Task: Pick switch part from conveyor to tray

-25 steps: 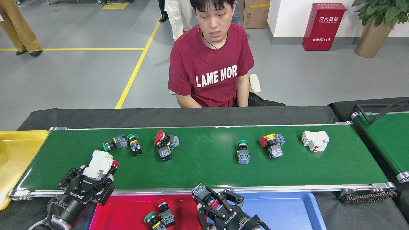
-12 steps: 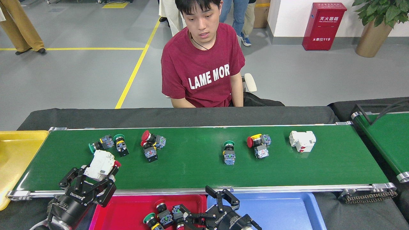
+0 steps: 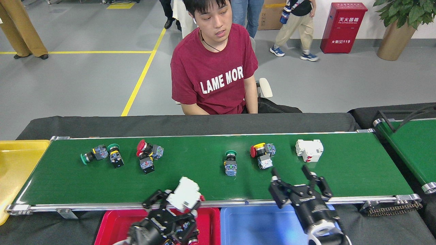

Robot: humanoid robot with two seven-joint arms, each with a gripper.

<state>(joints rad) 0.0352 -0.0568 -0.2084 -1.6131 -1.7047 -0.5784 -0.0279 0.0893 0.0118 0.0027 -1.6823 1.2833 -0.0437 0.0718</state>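
Compared with half a second ago, the left pincer [image 3: 182,200] has swung from the conveyor's near-left corner to its near rail at mid-length, above the red tray [image 3: 112,224], and it is clamped on the white switch part [image 3: 185,194] as before. The right pincer [image 3: 298,178], which was low over the trays then, now reaches over the conveyor's [image 3: 190,180] near edge with its two black fingers [image 3: 276,180] spread wide and nothing between them, just short of a second white breaker [image 3: 309,150] near the far-right part of the belt. Everything lying on the belt has shifted leftward: the green-capped pair [image 3: 102,154] toward the far-left corner, the red-capped pair [image 3: 148,154] beside it, a single green button switch [image 3: 230,163] at mid-belt, and the red-and-yellow pair [image 3: 262,154] to its right. The held switch part is a blocky white housing with stepped edges, tilted, a small red tab showing at its right side. The blue tray [image 3: 259,224] sits beside the red one below the near rail, and a yellow tray [image 3: 13,163] lies past the conveyor's left end. A person in a red shirt [image 3: 213,68] sits behind the far edge.
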